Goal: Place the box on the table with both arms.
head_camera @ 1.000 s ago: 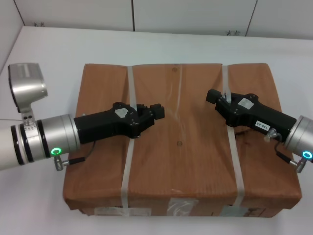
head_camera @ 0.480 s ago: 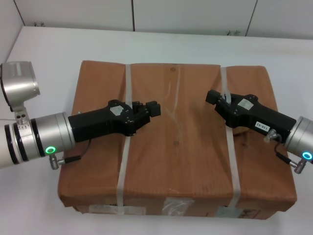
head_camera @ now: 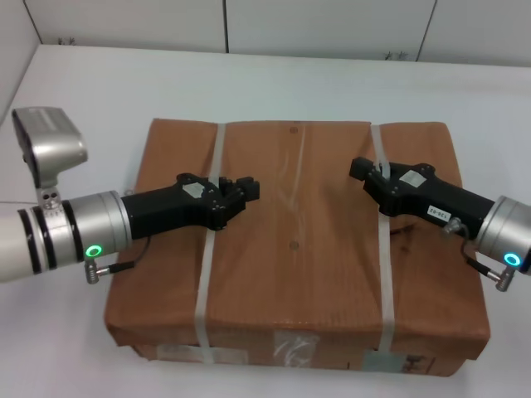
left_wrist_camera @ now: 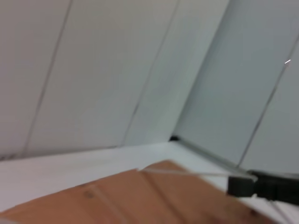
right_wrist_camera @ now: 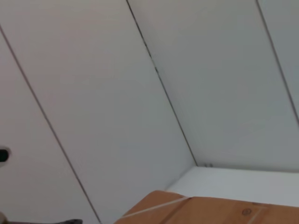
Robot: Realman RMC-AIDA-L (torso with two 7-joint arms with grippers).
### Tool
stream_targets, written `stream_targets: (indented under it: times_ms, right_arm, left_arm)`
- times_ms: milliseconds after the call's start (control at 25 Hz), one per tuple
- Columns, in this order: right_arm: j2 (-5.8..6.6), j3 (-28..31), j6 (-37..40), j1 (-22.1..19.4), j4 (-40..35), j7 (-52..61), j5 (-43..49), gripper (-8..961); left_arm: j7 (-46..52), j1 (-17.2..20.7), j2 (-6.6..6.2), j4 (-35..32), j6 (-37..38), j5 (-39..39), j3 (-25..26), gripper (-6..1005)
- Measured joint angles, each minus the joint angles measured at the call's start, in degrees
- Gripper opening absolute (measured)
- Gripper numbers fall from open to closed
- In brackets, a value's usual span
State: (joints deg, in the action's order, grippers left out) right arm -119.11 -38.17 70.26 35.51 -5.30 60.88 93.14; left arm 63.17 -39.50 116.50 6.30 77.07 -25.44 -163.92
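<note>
The brown-paper box [head_camera: 294, 249] fills the middle of the head view, over the white table [head_camera: 290, 79]. Two whitish straps run front to back across it; tape and labels show on its near side. My left gripper [head_camera: 247, 190] lies on the box's top, shut on the left strap [head_camera: 204, 282]. My right gripper [head_camera: 362, 169] lies on the top too, shut on the right strap [head_camera: 385, 274]. The left wrist view shows the box top [left_wrist_camera: 140, 196] and the right gripper's black tip [left_wrist_camera: 254, 186]. The right wrist view shows a box corner [right_wrist_camera: 219, 210].
White wall panels [head_camera: 332, 25] rise behind the table's far edge. Bare table shows on the left [head_camera: 66, 91] and the right [head_camera: 498, 124] of the box. My two silver forearms reach in from the lower left and lower right.
The box with both grippers on it has sunk a little and looks smaller. Its right side has drawn inward. The left gripper moved a little left.
</note>
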Motion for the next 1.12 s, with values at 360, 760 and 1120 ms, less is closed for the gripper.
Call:
stream_targets:
  times_ms: [360,760,1120]
  right_arm:
    - [0.00,-0.2,-15.1,7.2,5.4,0.1,0.3,27]
    - [0.01,-0.1,-25.0,11.4,9.4,0.8,0.4,33]
    - [0.02,0.2,-25.1,9.9,9.4,1.0,0.4,33]
  left_arm:
    - [-0.3,-2.5,0.50,-2.1,-13.8,2.1,0.0,97]
    - [-1.5,-4.3,0.61,-6.3,-25.5,4.7,0.0,97]
    - [-1.6,-3.8,0.60,-6.4,-25.9,4.6,0.1,101]
